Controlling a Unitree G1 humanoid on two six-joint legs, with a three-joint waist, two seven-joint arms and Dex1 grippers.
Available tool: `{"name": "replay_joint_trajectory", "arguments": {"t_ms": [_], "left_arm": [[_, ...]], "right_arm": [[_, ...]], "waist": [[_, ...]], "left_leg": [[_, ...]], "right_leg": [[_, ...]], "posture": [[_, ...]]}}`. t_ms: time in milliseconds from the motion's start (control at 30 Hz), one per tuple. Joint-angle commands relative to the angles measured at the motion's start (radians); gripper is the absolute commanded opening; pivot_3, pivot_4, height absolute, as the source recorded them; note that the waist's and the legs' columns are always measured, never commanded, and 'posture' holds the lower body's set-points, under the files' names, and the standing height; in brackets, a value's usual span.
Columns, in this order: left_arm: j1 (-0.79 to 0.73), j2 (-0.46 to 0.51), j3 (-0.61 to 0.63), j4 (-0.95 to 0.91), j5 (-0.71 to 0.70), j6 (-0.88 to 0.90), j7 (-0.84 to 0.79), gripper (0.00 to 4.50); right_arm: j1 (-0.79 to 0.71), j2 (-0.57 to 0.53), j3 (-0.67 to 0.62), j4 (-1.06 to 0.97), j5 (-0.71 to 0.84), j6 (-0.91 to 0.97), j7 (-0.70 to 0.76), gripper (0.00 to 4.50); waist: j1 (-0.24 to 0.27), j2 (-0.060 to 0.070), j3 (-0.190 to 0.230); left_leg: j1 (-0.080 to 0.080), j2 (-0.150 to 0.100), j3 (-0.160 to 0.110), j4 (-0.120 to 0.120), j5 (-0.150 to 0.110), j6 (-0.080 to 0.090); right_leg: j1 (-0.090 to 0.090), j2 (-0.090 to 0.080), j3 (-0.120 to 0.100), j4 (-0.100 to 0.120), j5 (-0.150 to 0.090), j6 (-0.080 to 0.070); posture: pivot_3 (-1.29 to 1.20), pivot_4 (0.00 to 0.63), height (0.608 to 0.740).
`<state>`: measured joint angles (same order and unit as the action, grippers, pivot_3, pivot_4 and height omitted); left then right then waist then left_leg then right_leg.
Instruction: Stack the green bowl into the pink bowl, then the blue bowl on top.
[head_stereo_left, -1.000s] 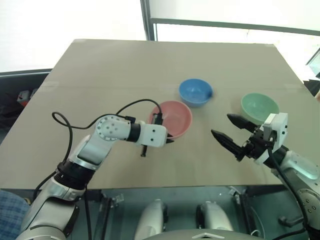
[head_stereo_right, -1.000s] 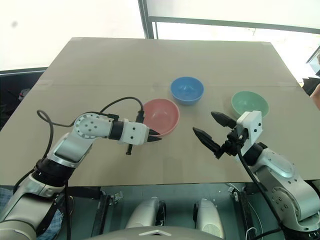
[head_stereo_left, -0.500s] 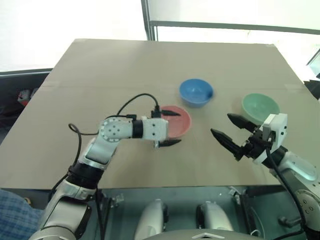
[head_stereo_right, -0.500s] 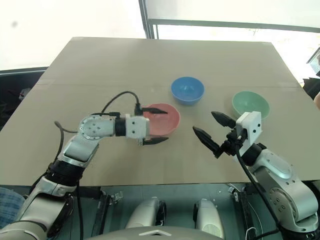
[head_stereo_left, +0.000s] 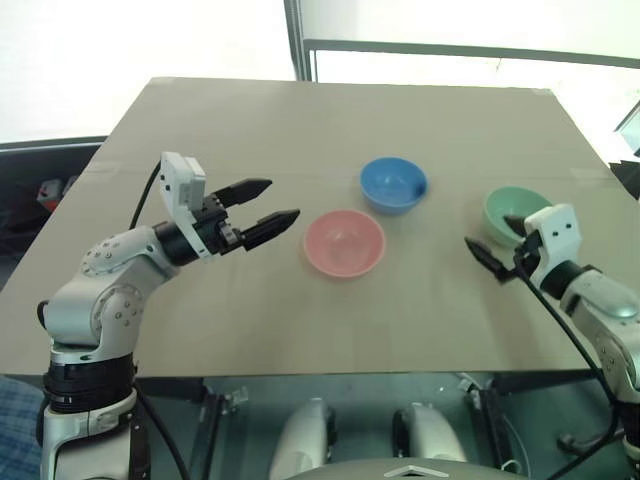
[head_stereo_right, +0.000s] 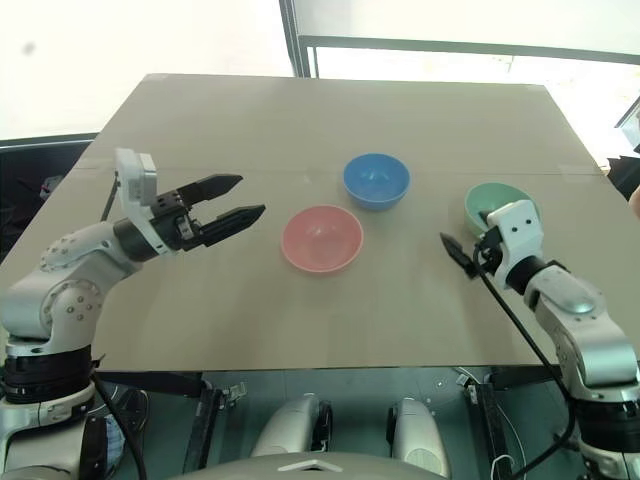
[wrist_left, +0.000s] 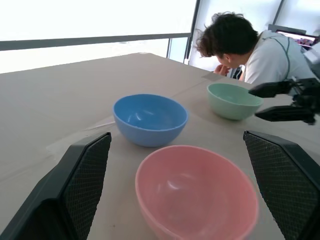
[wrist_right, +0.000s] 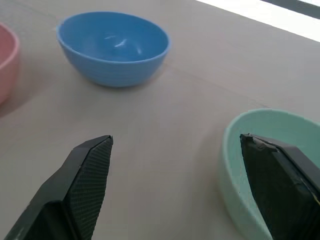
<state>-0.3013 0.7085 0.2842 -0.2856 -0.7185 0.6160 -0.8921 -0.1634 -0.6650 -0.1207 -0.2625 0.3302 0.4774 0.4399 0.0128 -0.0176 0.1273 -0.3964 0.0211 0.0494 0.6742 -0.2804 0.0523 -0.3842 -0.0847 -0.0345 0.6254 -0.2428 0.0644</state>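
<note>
While all three bowls are sitting separately and upright on the tan table (head_stereo_left: 200, 330), the pink bowl (head_stereo_left: 344, 243) is serving as the central landmark, resting empty near the table's middle. The blue bowl (head_stereo_left: 392, 185) is lying just beyond the pink bowl, slightly toward the robot's right, close to it but not touching. The green bowl (head_stereo_left: 517, 214) is standing well to the right of the pink bowl, near the table's right edge. The left gripper (head_stereo_left: 264, 207) is hovering above the table to the left of the pink bowl, apart from it, pointing toward it with its two black fingers spread wide and holding nothing. The right gripper (head_stereo_left: 498, 245) is hanging to the right of the pink bowl, right at the green bowl: its fingers are standing wide apart, one over the green bowl's near rim and the other outside it on the side facing the pink bowl, though whether either is touching the rim cannot be told. In the left wrist view, a person (wrist_left: 252, 47) is leaning at the table's far side, beyond the green bowl.
</note>
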Motion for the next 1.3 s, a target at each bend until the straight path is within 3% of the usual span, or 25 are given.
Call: {"name": "replay_joint_trajectory", "arguments": {"t_ms": [33,200,433,467,800,1000,1133,1300], "left_arm": [[0.035,0.04,0.031,-0.071,-0.043,0.006,-0.041,4.48],[0.093,0.055,0.04,-0.119,-0.107,0.024,-0.081,4.48],[0.146,0.052,-0.003,-0.174,-0.081,-0.002,-0.094,4.48],[0.151,0.051,-0.008,-0.176,-0.076,-0.008,-0.093,4.5],[0.132,0.047,-0.031,-0.171,-0.077,-0.03,-0.094,4.5],[0.134,0.061,-0.037,-0.151,-0.057,-0.044,-0.111,4.5],[0.158,0.109,-0.006,-0.14,-0.031,-0.054,-0.139,4.5],[0.186,0.18,0.059,-0.087,0.007,-0.069,-0.156,4.5]], "right_arm": [[-0.051,-0.045,0.009,0.126,-0.087,-0.072,0.035,4.28],[-0.136,-0.081,0.093,0.29,-0.186,-0.113,0.103,4.28],[-0.212,-0.095,0.172,0.427,-0.291,-0.126,0.162,4.28],[-0.215,-0.096,0.173,0.436,-0.304,-0.138,0.158,3.75],[-0.198,-0.096,0.155,0.411,-0.333,-0.189,0.191,0.07],[-0.196,-0.086,0.153,0.355,-0.314,-0.167,0.215,0.01],[-0.257,-0.056,0.206,0.076,-0.237,-0.196,0.318,0.01],[-0.299,0.006,0.251,-0.188,-0.06,-0.067,0.421,0.01]], "waist": [[0.001,0.0,0.0],[-0.002,0.001,0.0],[0.0,0.001,0.001],[0.0,0.001,0.001],[-0.001,0.001,0.001],[-0.002,0.001,0.001],[-0.006,0.004,0.003],[-0.02,0.005,0.003]], "left_leg": [[0.0,0.0,0.0,0.0,0.0,0.0],[0.0,0.0,0.0,-0.001,0.0,0.0],[0.0,0.0,0.001,-0.001,0.0,0.0],[0.0,0.0,0.001,-0.001,0.0,0.0],[0.0,0.0,0.001,-0.001,0.0,0.0],[0.0,0.0,0.001,-0.001,0.0,0.0],[0.0,0.001,0.001,-0.001,0.0,0.0],[0.0,0.003,-0.001,-0.004,0.001,-0.002]], "right_leg": [[0.0,0.0,0.0,0.0,0.0,0.0],[0.0,0.0,0.0,-0.001,0.0,0.0],[0.0,0.0,0.001,-0.001,0.0,0.0],[0.0,0.0,0.001,-0.001,0.0,0.0],[0.0,0.0,0.001,-0.001,0.0,0.0],[0.0,0.0,0.001,-0.001,0.0,0.0],[0.0,0.0,0.001,-0.001,0.0,0.0],[-0.002,0.002,0.0,-0.001,0.0,0.0]], "posture": [[0.0,0.15,0.74],[0.0,0.15,0.74],[0.0,0.15,0.74],[0.0,0.15,0.74],[0.0,0.15,0.74],[0.0,0.15,0.74],[0.0,0.15,0.74],[0.0,0.15,0.74]]}}
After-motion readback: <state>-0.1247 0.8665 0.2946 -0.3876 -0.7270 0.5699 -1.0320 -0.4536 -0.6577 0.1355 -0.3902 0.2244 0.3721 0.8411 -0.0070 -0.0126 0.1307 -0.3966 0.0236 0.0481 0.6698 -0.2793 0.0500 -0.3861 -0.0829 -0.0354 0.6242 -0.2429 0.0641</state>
